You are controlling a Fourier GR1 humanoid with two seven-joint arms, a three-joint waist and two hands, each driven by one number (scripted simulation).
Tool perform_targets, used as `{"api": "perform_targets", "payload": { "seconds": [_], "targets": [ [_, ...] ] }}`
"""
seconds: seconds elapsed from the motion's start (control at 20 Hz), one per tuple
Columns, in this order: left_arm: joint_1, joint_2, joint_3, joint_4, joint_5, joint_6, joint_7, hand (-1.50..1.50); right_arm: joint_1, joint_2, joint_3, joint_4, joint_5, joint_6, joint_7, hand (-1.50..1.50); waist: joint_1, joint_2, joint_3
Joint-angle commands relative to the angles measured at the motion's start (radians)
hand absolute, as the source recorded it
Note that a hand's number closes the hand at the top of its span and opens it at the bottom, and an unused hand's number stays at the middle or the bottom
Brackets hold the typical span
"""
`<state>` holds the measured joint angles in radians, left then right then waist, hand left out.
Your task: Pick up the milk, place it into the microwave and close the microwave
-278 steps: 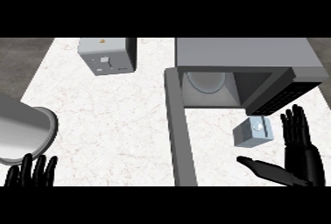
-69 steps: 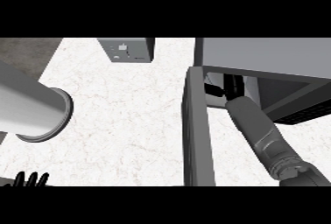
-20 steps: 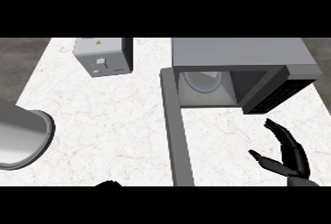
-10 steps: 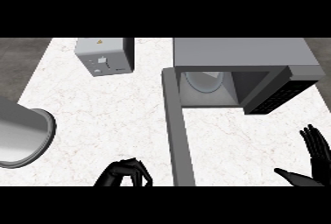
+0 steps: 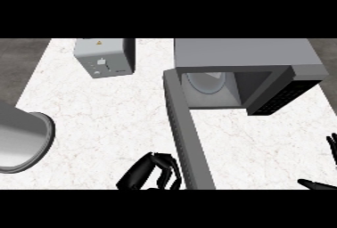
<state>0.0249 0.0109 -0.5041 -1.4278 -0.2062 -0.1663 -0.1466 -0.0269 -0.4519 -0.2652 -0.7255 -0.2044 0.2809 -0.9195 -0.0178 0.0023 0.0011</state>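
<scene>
Only the robot's 2 hands show, and both are black all over, with a slight sheen that picks out paler grey highlights along their upper surfaces. The left hand (image 5: 150, 173) shows as a cluster of slim, rounded, segmented fingers (image 5: 168, 165) with smooth blunt tips, joined to a broader dark palm. The right hand (image 5: 331, 153) shows only in part at the picture's right edge: narrow black fingers and, lower down, a tapering black thumb (image 5: 314, 184). No markings, cables or screws can be made out on either.
</scene>
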Motion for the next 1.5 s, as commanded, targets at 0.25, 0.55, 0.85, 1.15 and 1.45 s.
{"api": "perform_targets", "payload": {
  "seconds": [0.25, 0.55, 0.85, 1.15, 1.45],
  "targets": [
    [-0.284, -0.011, -0.219, 0.338, 0.106, 0.066, 0.016, 1.5, 0.003, -0.02, 0.021, -0.008, -0.013, 0.125, -0.097, -1.5, -0.024, 0.005, -0.001],
    [-0.34, -0.011, -0.423, 0.357, 0.23, 0.284, -0.082, 1.5, -0.017, -0.027, 0.056, -0.112, -0.042, 0.154, -0.04, -1.5, -0.037, 0.004, -0.004],
    [-0.437, -0.01, -0.518, 0.338, 0.411, 0.419, -0.091, -1.5, -0.051, -0.037, 0.072, -0.159, -0.076, 0.156, 0.01, -1.5, -0.076, 0.011, -0.005],
    [-0.553, -0.01, -0.522, 0.357, 0.518, 0.536, -0.074, 1.5, -0.042, -0.04, 0.115, -0.257, -0.098, 0.169, 0.07, -1.5, -0.134, 0.014, -0.007],
    [-0.674, -0.01, -0.505, 0.411, 0.602, 0.583, -0.073, 1.5, -0.078, -0.052, 0.14, -0.313, -0.123, 0.179, 0.11, -1.5, -0.186, 0.029, -0.006]
  ]
}}
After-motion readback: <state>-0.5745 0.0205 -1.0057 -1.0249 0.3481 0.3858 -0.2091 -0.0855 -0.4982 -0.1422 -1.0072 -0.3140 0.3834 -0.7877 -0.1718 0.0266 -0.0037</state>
